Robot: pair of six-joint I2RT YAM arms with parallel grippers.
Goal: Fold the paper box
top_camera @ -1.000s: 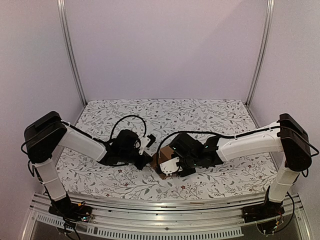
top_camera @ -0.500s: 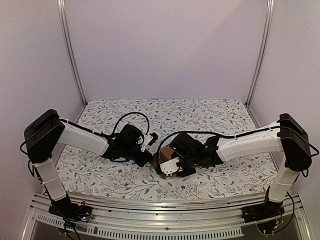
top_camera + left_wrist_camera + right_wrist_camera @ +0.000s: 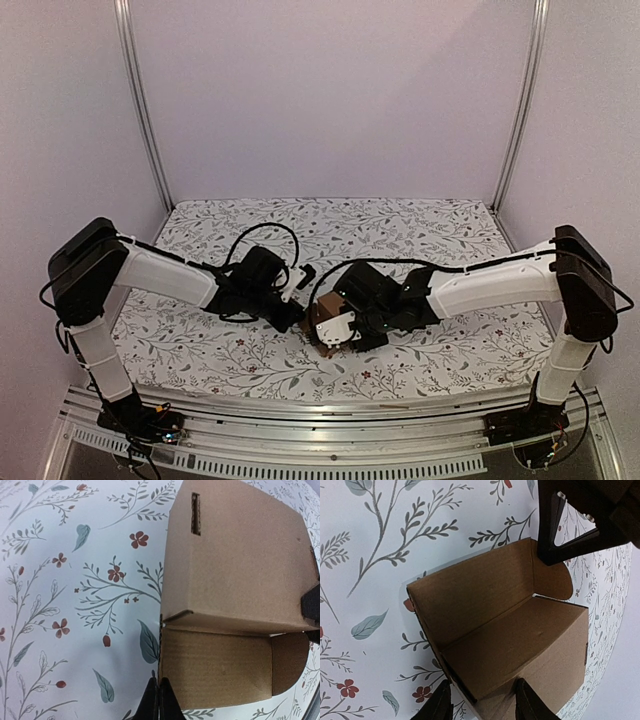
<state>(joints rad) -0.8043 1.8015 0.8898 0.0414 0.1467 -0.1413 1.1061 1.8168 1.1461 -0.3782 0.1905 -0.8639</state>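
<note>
The paper box [image 3: 322,316] is a brown, partly formed carton lying on its side between the two arms. In the left wrist view its slotted panel [image 3: 235,570] faces me, above an open cavity with a rounded flap [image 3: 291,660]. My left gripper [image 3: 160,700] is shut, its tips against the left edge of the carton wall; from above it sits at the box's left side [image 3: 298,318]. My right gripper [image 3: 484,705] straddles the near corner of the open carton [image 3: 510,630] and holds it; in the top view it covers the box's right side [image 3: 332,338].
The floral tablecloth [image 3: 400,230] covers the whole table, with metal posts at the back corners [image 3: 145,120]. The left arm's black fingers [image 3: 547,530] reach down to the carton's rounded flap in the right wrist view. Both arms' cables loop above the box.
The left wrist has shifted slightly right and toward the back. The right gripper and the box have edged a little left and away from the near edge.
</note>
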